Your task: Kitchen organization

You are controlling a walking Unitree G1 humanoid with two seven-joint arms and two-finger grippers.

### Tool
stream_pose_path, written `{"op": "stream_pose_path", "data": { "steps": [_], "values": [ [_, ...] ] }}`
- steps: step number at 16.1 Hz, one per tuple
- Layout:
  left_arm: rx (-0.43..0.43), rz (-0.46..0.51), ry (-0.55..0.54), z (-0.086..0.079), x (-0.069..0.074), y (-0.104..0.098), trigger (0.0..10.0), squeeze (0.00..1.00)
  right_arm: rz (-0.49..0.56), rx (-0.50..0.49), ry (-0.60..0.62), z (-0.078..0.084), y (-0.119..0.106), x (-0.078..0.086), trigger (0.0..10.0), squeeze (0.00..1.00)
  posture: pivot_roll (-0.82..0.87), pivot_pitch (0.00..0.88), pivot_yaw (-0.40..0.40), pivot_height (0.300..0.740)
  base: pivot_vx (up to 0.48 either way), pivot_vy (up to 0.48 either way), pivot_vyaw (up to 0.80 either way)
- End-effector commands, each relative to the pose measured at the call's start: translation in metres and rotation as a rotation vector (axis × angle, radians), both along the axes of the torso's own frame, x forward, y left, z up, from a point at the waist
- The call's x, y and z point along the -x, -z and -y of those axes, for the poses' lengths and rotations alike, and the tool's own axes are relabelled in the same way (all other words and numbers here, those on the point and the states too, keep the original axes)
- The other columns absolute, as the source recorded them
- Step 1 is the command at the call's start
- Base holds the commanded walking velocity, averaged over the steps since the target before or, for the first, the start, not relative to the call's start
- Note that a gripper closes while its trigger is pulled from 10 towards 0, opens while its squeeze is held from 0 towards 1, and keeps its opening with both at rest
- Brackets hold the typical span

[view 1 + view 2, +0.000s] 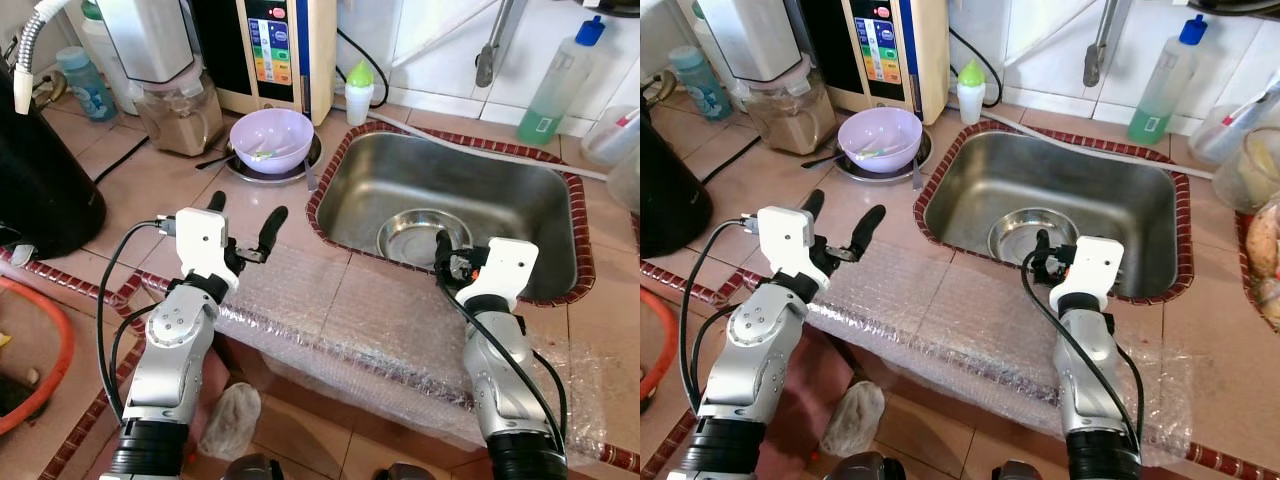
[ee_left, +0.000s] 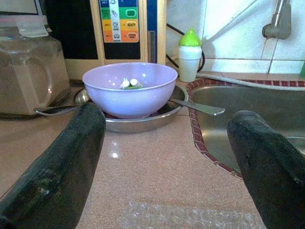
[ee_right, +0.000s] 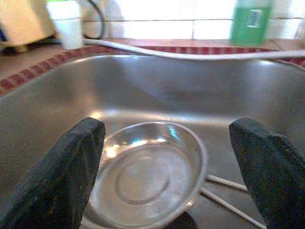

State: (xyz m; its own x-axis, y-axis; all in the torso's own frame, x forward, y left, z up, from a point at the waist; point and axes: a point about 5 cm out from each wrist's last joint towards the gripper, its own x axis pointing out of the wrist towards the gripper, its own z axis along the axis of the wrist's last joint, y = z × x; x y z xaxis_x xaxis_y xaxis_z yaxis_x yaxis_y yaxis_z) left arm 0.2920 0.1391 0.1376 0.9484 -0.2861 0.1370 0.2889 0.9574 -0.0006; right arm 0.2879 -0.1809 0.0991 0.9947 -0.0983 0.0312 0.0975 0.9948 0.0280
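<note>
A lilac bowl (image 1: 271, 138) with a few food scraps stands on a steel plate (image 1: 240, 168) on the tiled counter, left of the sink (image 1: 345, 195). A knife (image 2: 198, 107) rests on that plate's rim, pointing toward the sink. A shallow steel dish (image 1: 420, 235) lies at the bottom of the sink. My left gripper (image 1: 248, 207) hovers open over the counter, short of the bowl and aimed at it. My right gripper (image 3: 167, 126) is open at the sink's near edge, looking down at the steel dish.
Bubble wrap (image 1: 380, 320) covers the counter's front edge under both arms. Behind the bowl stand a blender jug (image 1: 180, 110), a tall appliance with coloured buttons (image 1: 270, 50) and a small green-capped bottle (image 1: 359, 92). A green soap bottle (image 1: 555, 85) and a tap (image 1: 490, 50) stand behind the sink. A black vessel (image 1: 40, 170) is at the left.
</note>
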Motion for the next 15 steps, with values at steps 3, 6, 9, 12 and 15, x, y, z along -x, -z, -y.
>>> {"op": "stream_pose_path", "data": {
  "steps": [3, 6, 9, 12, 15],
  "values": [
    [0.006, 0.026, -0.027, -0.006, -0.003, -0.009, 10.0, 0.00, 0.032, 0.001, -0.073, -0.015, -0.010, -0.004, 10.0, 1.00, -0.02, 0.007, 0.034, 0.740, 0.000, 0.000, -0.27],
    [0.016, 0.023, -0.050, -0.009, -0.002, -0.008, 10.0, 0.00, 0.021, -0.007, -0.077, -0.019, -0.007, -0.004, 10.0, 1.00, -0.02, 0.008, 0.036, 0.740, 0.000, 0.000, -0.58],
    [0.017, 0.012, -0.069, -0.011, 0.001, -0.005, 10.0, 0.00, 0.010, -0.009, -0.103, -0.023, -0.004, -0.002, 10.0, 0.97, -0.01, 0.007, 0.036, 0.740, 0.000, 0.000, 0.00],
    [0.017, 0.016, -0.068, -0.009, -0.002, -0.006, 10.0, 0.00, 0.019, 0.000, -0.131, -0.025, -0.007, -0.004, 10.0, 0.00, -0.02, 0.001, 0.034, 0.740, 0.000, 0.000, 0.00],
    [0.021, 0.016, -0.063, -0.007, -0.002, -0.006, 10.0, 0.00, 0.024, 0.008, -0.144, -0.025, -0.008, -0.004, 10.0, 0.00, -0.02, 0.003, 0.035, 0.740, 0.000, 0.000, 0.00]
  ]
}}
